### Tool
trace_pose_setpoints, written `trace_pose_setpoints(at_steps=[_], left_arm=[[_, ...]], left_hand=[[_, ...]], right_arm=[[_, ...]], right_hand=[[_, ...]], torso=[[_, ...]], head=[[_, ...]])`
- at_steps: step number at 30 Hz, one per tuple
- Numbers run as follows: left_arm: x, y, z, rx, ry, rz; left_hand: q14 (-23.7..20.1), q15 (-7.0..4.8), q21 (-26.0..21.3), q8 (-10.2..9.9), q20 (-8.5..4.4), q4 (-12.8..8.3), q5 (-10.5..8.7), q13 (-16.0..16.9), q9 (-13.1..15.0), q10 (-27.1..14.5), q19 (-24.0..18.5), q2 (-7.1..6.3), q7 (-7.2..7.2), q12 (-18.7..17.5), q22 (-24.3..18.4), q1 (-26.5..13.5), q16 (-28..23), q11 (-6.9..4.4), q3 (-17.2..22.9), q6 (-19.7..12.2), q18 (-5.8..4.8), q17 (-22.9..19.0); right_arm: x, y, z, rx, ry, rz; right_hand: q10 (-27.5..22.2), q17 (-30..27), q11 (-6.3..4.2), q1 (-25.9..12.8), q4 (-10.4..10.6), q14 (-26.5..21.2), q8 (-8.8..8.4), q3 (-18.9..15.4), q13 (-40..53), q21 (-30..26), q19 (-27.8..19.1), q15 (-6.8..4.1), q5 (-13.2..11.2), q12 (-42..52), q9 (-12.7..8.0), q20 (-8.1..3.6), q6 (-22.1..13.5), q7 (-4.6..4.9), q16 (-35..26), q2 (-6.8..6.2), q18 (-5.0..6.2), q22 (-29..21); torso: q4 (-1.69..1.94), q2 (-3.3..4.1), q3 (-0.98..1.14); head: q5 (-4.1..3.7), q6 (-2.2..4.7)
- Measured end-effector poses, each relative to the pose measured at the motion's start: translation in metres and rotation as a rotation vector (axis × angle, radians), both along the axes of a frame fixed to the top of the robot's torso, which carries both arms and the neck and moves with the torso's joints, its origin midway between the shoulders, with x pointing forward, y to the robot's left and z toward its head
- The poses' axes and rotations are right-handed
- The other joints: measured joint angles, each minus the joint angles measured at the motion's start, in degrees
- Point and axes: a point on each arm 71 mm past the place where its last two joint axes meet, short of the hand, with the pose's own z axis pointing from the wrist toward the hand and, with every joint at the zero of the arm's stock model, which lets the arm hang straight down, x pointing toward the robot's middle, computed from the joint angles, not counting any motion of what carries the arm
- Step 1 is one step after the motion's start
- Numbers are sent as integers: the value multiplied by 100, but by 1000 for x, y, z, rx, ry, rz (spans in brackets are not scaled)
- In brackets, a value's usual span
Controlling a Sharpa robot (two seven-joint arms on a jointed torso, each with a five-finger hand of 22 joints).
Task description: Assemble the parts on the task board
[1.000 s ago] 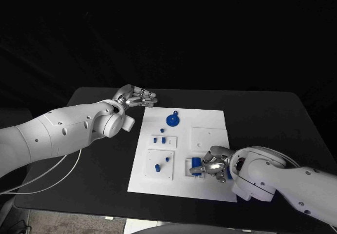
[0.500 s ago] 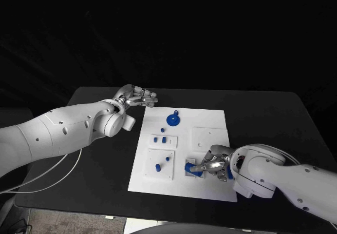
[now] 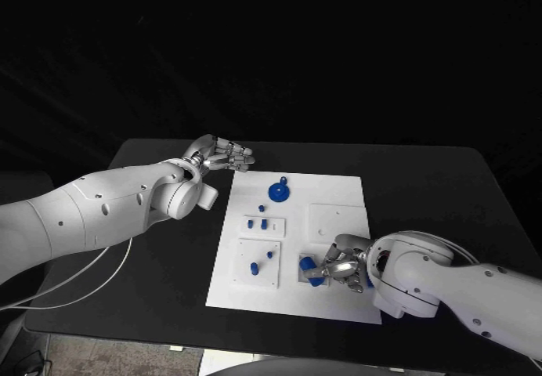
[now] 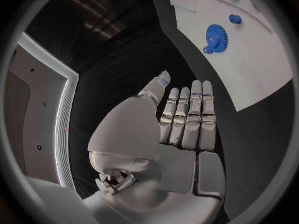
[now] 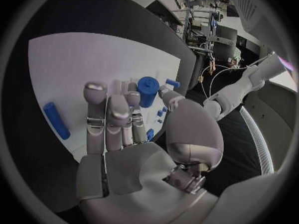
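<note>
A white board [image 3: 339, 196] sits mid-table, carrying small blue parts; the right hand [image 3: 342, 266] is over its right edge, at about 5 o'clock from the board's centre. A blue peg [image 3: 308, 270] lies just at the hand's fingertips, toward 9 o'clock from it — whether it is pinched or only touched I cannot tell. In the right wrist view a short blue cylinder [image 5: 147, 91] stands beyond the fingers; a blue rod [image 5: 56, 120] lies flat to one side. The left hand [image 3: 222, 156] rests off the board at 11 o'clock, fingers straight and together, holding nothing — the right hand is plainly the nearer.
</note>
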Motion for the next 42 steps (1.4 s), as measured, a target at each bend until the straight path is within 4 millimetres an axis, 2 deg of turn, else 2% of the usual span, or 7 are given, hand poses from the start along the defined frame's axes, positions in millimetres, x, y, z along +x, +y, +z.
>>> trace_pose_setpoints(at_steps=[6, 12, 18, 21, 23, 28, 42], left_arm=[[0, 0, 0, 0, 1, 0], [0, 0, 0, 0, 1, 0], [0, 0, 0, 0, 2, 0], [0, 1, 0, 1, 2, 0], [0, 1, 0, 1, 3, 1], [0, 1, 0, 1, 3, 2], [0, 2, 0, 1, 4, 2]], left_hand=[[0, 0, 0, 0, 0, 0, 0, 0, 0, 0, 0, 0, 0, 0, 0, 0, 0, 0, 0, 0, 0, 0], [0, 0, 0, 0, 0, 38, 0, 0, 0, 0, 0, 0, 21, 0, -46, 0, 0, 0, -6, -20, 0, 5], [0, 0, 0, 0, 0, 38, 0, 0, 0, 0, 0, 0, 20, 0, -46, 0, 0, 0, -6, -20, 0, 5], [0, 0, 0, 0, 0, 38, 0, 0, 0, 1, 0, 0, 20, 0, -45, 0, 0, -1, -6, -20, 0, 5], [0, 0, 0, 0, 0, 38, 0, 0, 0, 1, 0, 0, 20, 0, -45, 0, 0, -1, -6, -20, 0, 5], [0, 0, 0, 0, 0, 38, 0, 0, 0, 1, 0, 0, 20, 0, -65, 0, 0, -1, -6, -20, 0, 4], [0, 0, 0, 0, 0, 38, 0, 0, 0, 1, 0, 0, 20, 0, -73, 0, 0, -1, -6, -20, 0, 4]], right_arm=[[0, 1, 0, -1, -9, 1], [-1, 3, -1, 8, -8, -6], [-3, 2, 0, 33, 0, -19], [-3, 1, 1, 47, 3, -21], [-4, 0, 1, 54, 5, -22], [-4, -5, 2, 65, 7, -24], [-4, -5, 2, 78, 3, -10]], right_hand=[[0, -13, 0, -50, 65, 0, -19, -28, 9, -32, 0, 0, 0, 0, -84, 0, -20, 21, -27, -50, 0, 0], [0, -9, 0, 193, 870, 0, -51, -1237, 31, -49, 0, 0, -23, 0, -286, 0, -37, 36, -49, -128, -1, 0], [0, 23, 0, 296, 977, 0, -51, -1720, 73, -49, 0, 0, -23, 0, -372, 0, -37, 36, -49, -82, -1, 0], [0, 23, 0, 560, 983, 0, -51, -2694, 85, -49, 4, 0, 280, 0, -388, 4, -17, 56, -48, 182, 0, 0], [0, 23, 0, 772, 967, 0, -51, -3211, 85, -49, 21, 0, 648, 0, -382, 21, -17, 56, -48, 395, 0, 0], [0, 23, 0, 1099, 623, 0, -51, -3356, 85, -49, 21, 0, 777, 19, -358, 21, -15, 54, -48, 647, 0, 5], [1, 42, 0, 1305, -328, 0, -51, -2867, 84, 2, 21, 0, 1384, 46, -432, 21, 99, 23, -35, 762, 0, 4]], torso=[[1, 1, 1], [-1, 1, 1], [-1, -1, 4], [-1, -1, 7], [-1, -1, 8], [-2, -1, 7], [-1, -2, 4]], head=[[-4, 5], [-4, 11], [-1, 14], [3, 14], [3, 14], [4, 22], [-27, 34]])
